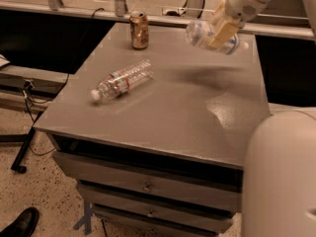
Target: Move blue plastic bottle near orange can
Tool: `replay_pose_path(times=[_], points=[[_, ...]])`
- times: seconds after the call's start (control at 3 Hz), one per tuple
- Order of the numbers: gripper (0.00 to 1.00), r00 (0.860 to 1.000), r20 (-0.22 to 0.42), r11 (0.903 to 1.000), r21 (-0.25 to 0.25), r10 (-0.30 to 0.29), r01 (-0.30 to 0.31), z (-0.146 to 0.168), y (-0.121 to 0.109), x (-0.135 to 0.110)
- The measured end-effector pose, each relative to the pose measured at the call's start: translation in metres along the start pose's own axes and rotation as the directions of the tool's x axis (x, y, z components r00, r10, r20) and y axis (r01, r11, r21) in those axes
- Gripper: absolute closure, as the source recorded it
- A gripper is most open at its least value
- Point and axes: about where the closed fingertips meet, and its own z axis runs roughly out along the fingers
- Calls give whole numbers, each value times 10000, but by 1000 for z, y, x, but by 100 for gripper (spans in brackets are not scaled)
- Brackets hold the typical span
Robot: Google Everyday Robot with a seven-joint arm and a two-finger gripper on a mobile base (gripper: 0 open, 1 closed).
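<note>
The blue plastic bottle is a stout clear bottle held sideways in the air over the far right of the grey table. My gripper is shut on it, with a cream finger across its middle. The orange can stands upright at the table's far edge, well left of the held bottle. The bottle's shadow lies on the table below it.
A slimmer ribbed clear bottle with a red-and-blue band lies on its side at the table's left middle. Drawers sit under the tabletop. Metal rails run behind the table. A shoe is on the floor at lower left. My white arm fills the lower right.
</note>
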Motion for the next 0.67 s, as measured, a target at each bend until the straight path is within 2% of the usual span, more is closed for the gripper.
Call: replay_pose_path(times=[0.33,0.67], points=[[100,9993,100,9987,355,366,-369,25,-31,-16],[100,9954,-20,9938,573,958,-955,53,-50,-22]])
